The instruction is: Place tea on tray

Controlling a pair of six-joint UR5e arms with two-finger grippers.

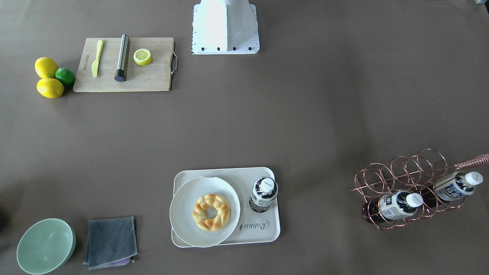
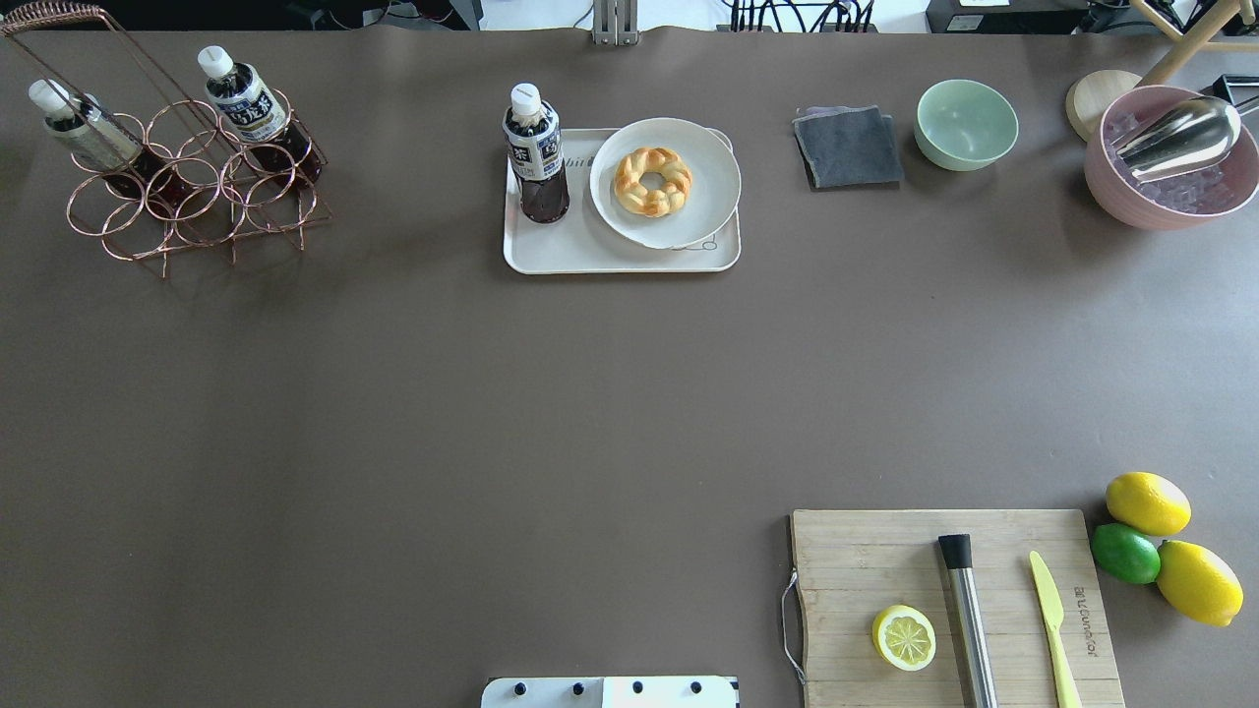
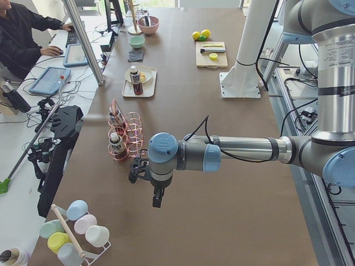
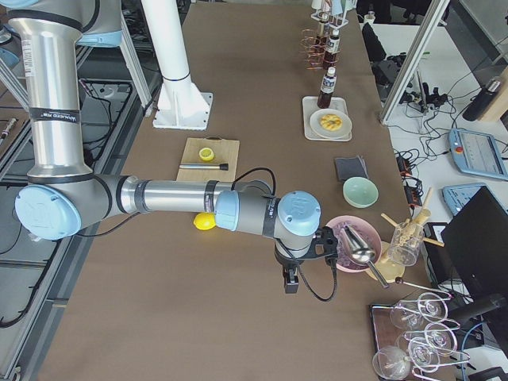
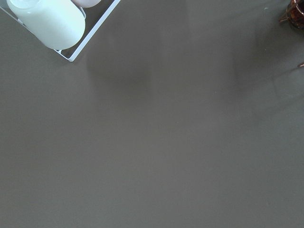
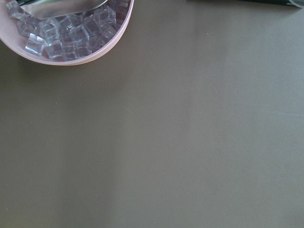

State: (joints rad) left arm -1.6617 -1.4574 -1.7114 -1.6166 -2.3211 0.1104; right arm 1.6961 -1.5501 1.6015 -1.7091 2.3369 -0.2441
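One tea bottle (image 1: 263,194) stands upright on the cream tray (image 1: 263,233), beside the round plate; it also shows in the overhead view (image 2: 536,152) on the tray (image 2: 590,258). Two more tea bottles (image 1: 399,204) (image 1: 456,186) stand in a copper wire rack (image 2: 187,187). No gripper is near the tray. My left gripper (image 3: 150,185) hangs over bare table near the rack, seen only from the side. My right gripper (image 4: 292,279) hangs near the pink ice bowl, also seen only from the side. I cannot tell whether either is open or shut.
A plate with a doughnut (image 2: 653,181) sits on the tray. A grey cloth (image 2: 848,147), a green bowl (image 2: 966,124) and a pink bowl of ice (image 2: 1170,167) stand at the far right. A cutting board (image 2: 954,610), lemons and a lime (image 2: 1125,553) lie near right.
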